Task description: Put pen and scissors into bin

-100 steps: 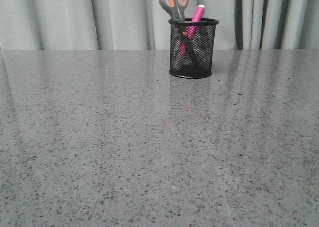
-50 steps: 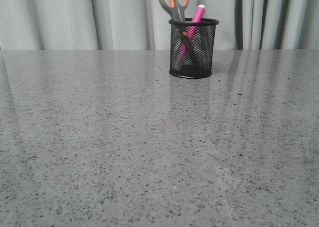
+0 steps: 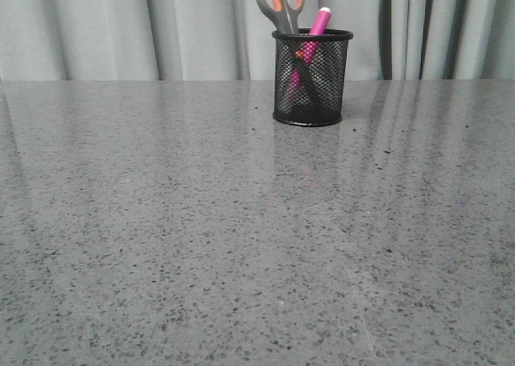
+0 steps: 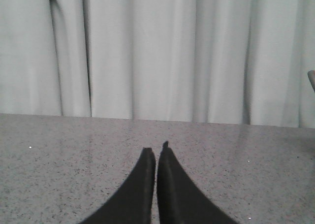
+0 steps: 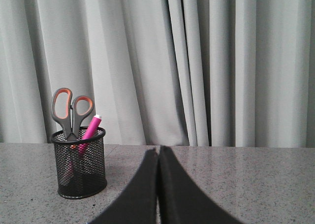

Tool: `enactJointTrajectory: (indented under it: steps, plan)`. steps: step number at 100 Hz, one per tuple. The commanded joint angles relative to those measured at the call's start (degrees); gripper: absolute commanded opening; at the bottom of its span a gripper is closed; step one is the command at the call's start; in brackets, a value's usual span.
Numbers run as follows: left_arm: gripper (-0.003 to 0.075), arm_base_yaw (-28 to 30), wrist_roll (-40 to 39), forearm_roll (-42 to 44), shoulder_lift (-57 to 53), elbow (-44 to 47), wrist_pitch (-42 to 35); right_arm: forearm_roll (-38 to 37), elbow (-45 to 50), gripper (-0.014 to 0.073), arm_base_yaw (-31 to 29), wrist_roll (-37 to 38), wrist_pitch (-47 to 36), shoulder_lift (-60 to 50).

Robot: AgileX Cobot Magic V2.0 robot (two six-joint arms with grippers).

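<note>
The black mesh bin (image 3: 311,78) stands upright at the far middle of the table. The scissors (image 3: 279,4) stand in it, handles up, and the pink pen (image 3: 319,22) leans in it beside them. In the right wrist view the bin (image 5: 79,163), scissors (image 5: 72,110) and pen (image 5: 90,127) show well apart from my right gripper (image 5: 158,149), which is shut and empty. My left gripper (image 4: 156,148) is shut and empty over bare table. Neither gripper shows in the front view.
The grey speckled table (image 3: 241,237) runs back to a grey curtain (image 3: 121,28). A grey sliver of something (image 4: 311,79) shows at the edge of the left wrist view.
</note>
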Motion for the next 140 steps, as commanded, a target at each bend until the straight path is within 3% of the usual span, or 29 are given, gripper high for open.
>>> enactJointTrajectory:
  steps: [1,3,10,29,69,140]
  plan:
    - [-0.0019,-0.47,-24.25,25.80,0.60,-1.54,-2.93,-0.92,-1.53,-0.0076,-0.33,-0.35,-3.72,0.31]
    - [-0.0019,-0.47,-30.45,32.62,0.60,-1.54,-2.93,-0.92,-1.53,-0.0076,-0.33,-0.35,-3.72,0.31]
    - [-0.0019,-0.47,-41.08,43.48,0.60,-0.95,-2.59,-0.92,-1.53,-0.0076,-0.33,-0.35,-3.72,0.31]
    - [-0.0019,-0.47,-47.60,50.68,0.60,3.11,-2.99,-0.92,-1.53,-0.0076,-0.33,-0.35,-3.72,0.31]
    - [-0.0019,-0.11,-48.85,51.64,-6.63,10.39,-5.05,-0.92,-1.53,-0.0076,-0.33,-0.35,-3.72,0.31]
    - [-0.0019,-0.08,-48.85,51.50,-6.53,10.34,-3.90,-0.92,-1.53,-0.0076,-0.33,-0.35,-3.70,0.31]
